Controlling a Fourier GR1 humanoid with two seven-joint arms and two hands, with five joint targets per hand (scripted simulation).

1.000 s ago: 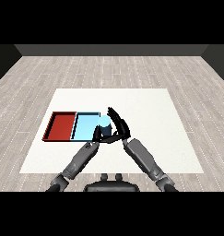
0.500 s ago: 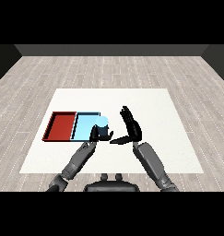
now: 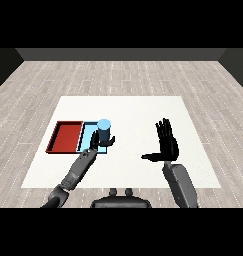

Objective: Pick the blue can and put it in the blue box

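Observation:
My left hand holds the blue can (image 3: 104, 129) upright above the right part of the light blue tray (image 3: 88, 134). My left hand (image 3: 99, 142) sits just in front of the can at the tray's near edge and hides the can's base; its fingers are curled round the can. My right hand (image 3: 168, 142) hovers over the table well to the right of the can, palm facing left, fingers straight up and thumb pointing left. It holds nothing.
The red tray (image 3: 67, 137) lies against the left side of the blue tray. Both rest on the white table (image 3: 138, 112), which stretches bare to the right and far side.
My right hand has let go of the can beside the blue tray and drawn back to the right, opening wide. The can is now held by my left hand alone. My left hand moved left with the can.

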